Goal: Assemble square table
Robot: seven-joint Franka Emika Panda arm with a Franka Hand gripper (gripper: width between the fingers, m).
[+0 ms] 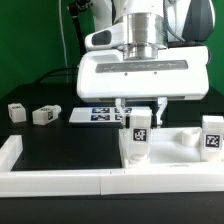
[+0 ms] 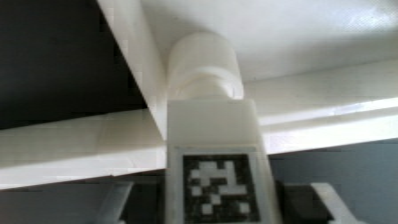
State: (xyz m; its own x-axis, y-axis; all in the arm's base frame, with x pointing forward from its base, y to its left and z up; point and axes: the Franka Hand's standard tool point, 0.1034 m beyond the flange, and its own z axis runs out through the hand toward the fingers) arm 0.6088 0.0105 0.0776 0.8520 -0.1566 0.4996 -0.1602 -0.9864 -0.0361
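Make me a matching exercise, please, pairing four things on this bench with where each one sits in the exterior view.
Things:
1. marker board
2. middle leg
3. leftmost leg
4. rightmost leg

Places:
a. on the black surface near the exterior view's left edge
b. upright, held in the gripper
c. flat, behind the gripper
d. upright at the exterior view's right edge

Pairs: 1-c, 2-b, 3-a, 4-d
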